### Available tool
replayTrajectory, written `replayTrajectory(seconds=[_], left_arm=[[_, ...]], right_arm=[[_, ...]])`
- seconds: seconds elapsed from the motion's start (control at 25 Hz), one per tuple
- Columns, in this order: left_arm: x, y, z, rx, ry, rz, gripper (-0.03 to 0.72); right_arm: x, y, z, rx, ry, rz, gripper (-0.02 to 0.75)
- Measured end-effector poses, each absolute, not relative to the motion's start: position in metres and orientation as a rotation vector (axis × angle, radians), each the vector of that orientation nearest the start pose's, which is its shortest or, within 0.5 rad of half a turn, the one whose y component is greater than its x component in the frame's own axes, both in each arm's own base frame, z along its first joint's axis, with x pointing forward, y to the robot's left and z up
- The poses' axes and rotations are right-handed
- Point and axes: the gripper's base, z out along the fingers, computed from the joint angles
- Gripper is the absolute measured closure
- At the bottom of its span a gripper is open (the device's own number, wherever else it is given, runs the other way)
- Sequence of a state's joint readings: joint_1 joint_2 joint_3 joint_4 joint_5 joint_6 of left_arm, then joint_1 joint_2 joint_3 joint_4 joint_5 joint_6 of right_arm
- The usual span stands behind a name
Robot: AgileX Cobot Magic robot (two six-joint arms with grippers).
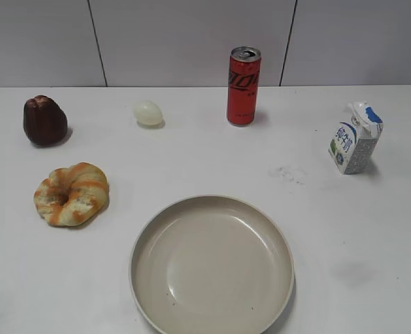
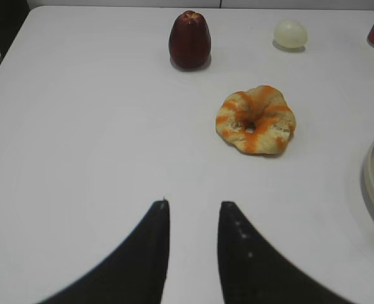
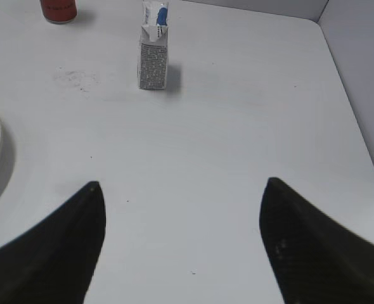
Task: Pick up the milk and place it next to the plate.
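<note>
Six things sit on the white table as I watch from my station. My right gripper hangs with its jaws wide apart over bare tabletop, the milk upright well ahead of it and the can farther back. My left gripper has its jaws only narrowly apart, holding nothing, facing the donut, the dark red fruit and the egg. From the exterior camera, the milk stands at far right, well apart from the plate at the near middle.
</note>
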State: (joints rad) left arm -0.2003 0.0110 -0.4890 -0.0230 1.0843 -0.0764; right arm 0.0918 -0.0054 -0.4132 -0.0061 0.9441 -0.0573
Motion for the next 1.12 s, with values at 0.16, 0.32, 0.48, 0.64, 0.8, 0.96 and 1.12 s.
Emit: replayTrajectory(seconds=[0.16,0.32,0.48,0.64,0.8,0.96,1.12], left_arm=[[-0.0033,-0.0012,0.2724,0.131,2.091,-0.195,0.479],[-0.0033,-0.0012,0.2724,0.131,2.091,-0.195,0.479],[-0.0033,-0.0012,0.2724,0.131,2.091,-0.195,0.479],[-0.0033,-0.0012,0.2724,0.131,2.091,-0.195,0.479],[-0.0033,-0.0012,0.2724,0.131,2.091,-0.195,0.479],[-0.0033,-0.0012,0.2724,0.131,2.091,-0.195,0.479],[-0.0033,-0.0012,0.2724,0.131,2.091,-0.195,0.479]], right_arm=[[0.0085,0.0003,0.2621,-0.15,2.004,0.015,0.164],[0.0085,0.0003,0.2621,-0.15,2.004,0.015,0.164],[0.0085,0.0003,0.2621,-0.15,2.004,0.015,0.164],[0.0085,0.0003,0.2621,-0.15,2.004,0.015,0.164],[0.0085,0.0003,0.2621,-0.15,2.004,0.015,0.164],[0.0085,0.0003,0.2621,-0.15,2.004,0.015,0.164],[0.0085,0.0003,0.2621,-0.15,2.004,0.015,0.164]])
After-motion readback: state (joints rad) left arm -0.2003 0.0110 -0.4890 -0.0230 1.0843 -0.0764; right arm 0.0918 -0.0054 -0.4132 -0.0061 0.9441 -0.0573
